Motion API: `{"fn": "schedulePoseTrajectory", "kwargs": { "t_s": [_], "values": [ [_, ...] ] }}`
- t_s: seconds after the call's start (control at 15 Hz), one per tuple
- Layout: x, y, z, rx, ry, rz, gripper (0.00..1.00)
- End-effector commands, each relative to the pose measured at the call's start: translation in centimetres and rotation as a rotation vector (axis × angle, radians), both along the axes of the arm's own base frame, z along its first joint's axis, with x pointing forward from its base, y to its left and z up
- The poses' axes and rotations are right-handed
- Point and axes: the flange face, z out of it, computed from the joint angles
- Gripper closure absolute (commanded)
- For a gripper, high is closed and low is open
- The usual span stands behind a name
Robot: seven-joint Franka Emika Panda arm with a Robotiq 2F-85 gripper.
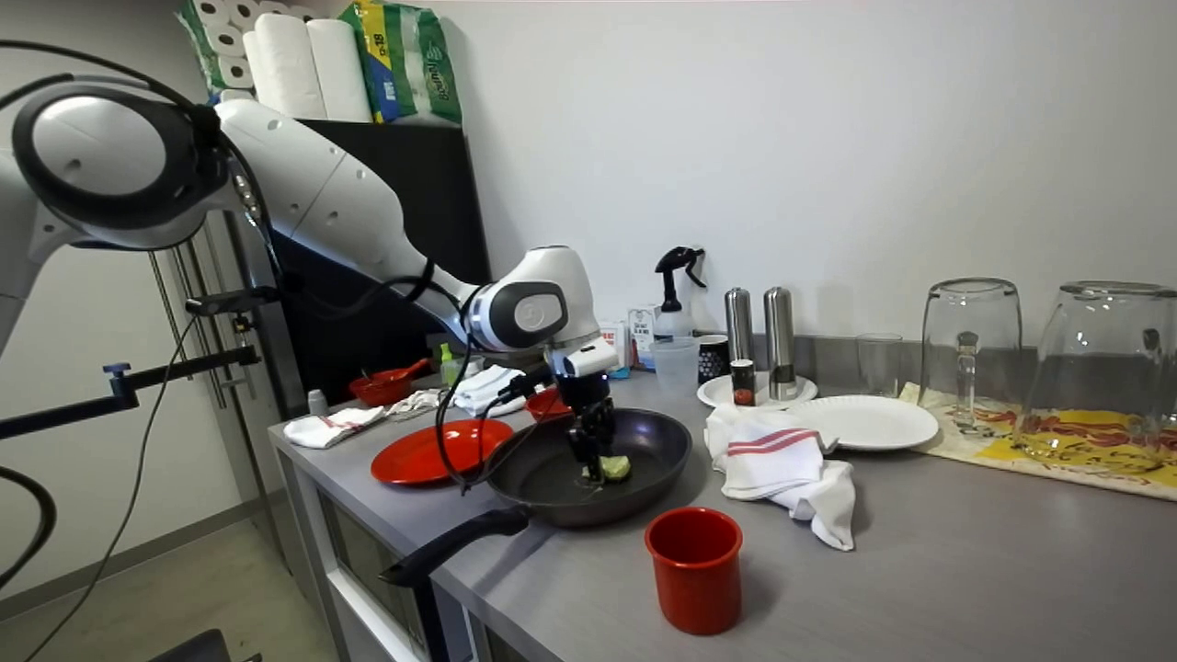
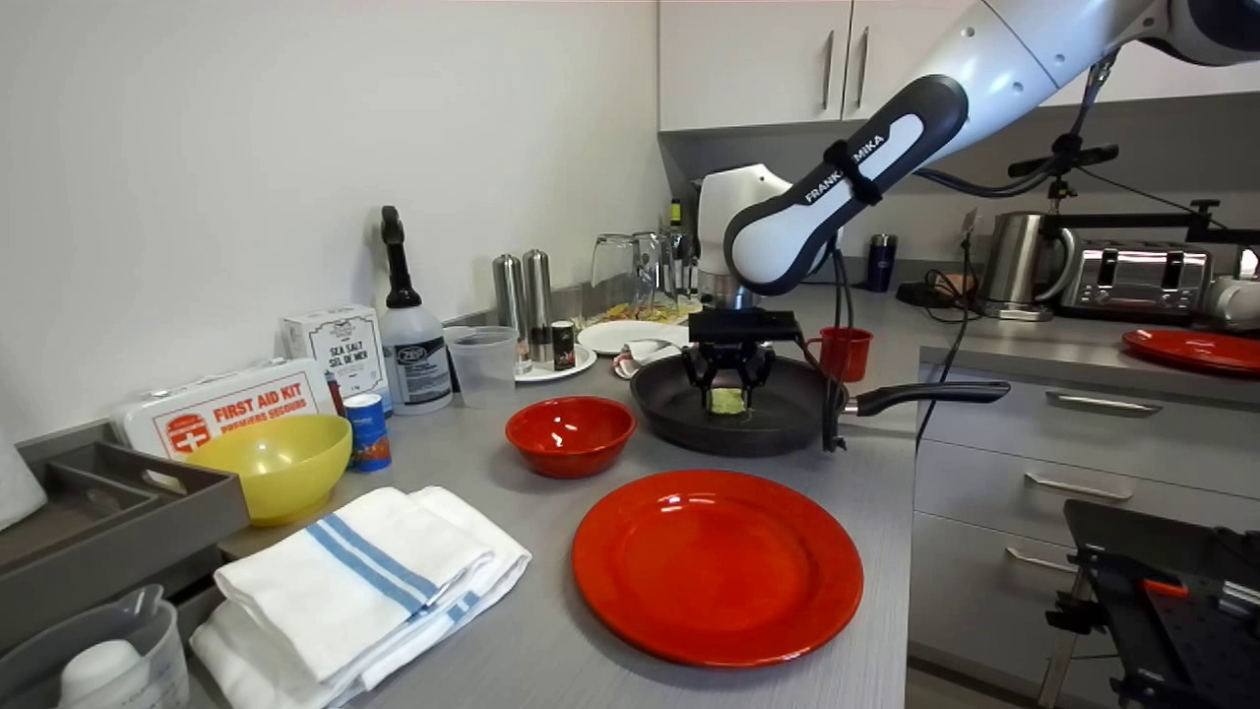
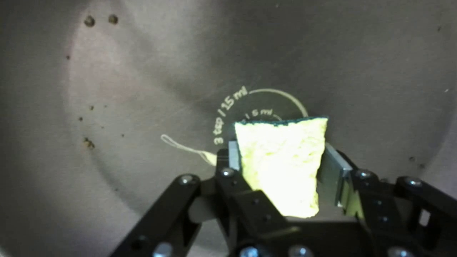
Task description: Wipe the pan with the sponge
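Note:
A dark round pan [image 1: 542, 471] sits on the grey counter, and it also shows in an exterior view [image 2: 787, 409]. Its dark inner floor with printed ring marks fills the wrist view [image 3: 150, 85]. Several small brown crumbs lie on the pan floor, mostly at the left there. A yellow-green sponge [image 3: 282, 167] with a dark layer along one edge sits between the fingers of my gripper [image 3: 282, 153]. The sponge shows low inside the pan in both exterior views [image 1: 615, 468] [image 2: 727, 401]. My gripper points down, shut on the sponge. Whether the sponge touches the pan floor is unclear.
The pan's black handle [image 1: 460, 542] juts past the counter edge. A red mug [image 1: 694, 570], a white red-striped towel [image 1: 782, 464], a red plate [image 2: 719, 566] and a red bowl [image 2: 571, 435] stand around the pan. Cables hang beside the wrist near the pan.

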Motion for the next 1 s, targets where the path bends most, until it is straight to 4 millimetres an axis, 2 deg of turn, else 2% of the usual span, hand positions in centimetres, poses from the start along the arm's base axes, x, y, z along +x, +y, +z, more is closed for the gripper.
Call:
{"fn": "schedulePoseTrajectory", "kwargs": {
  "t_s": [0.0, 0.27, 0.53, 0.8, 0.93],
  "values": [
    [-1.9, -2.4, -1.7, -0.01, 0.038, -0.065, 0.72],
    [-2.6, -4.6, -1.8, -0.028, 0.044, -0.11, 0.72],
    [-3.3, -5.7, -1.7, -0.033, 0.052, -0.148, 0.72],
    [-2.9, -4.9, -1.9, -0.021, 0.051, -0.146, 0.72],
    [-2.3, -3.7, -2.0, -0.009, 0.045, -0.12, 0.72]
  ]
}}
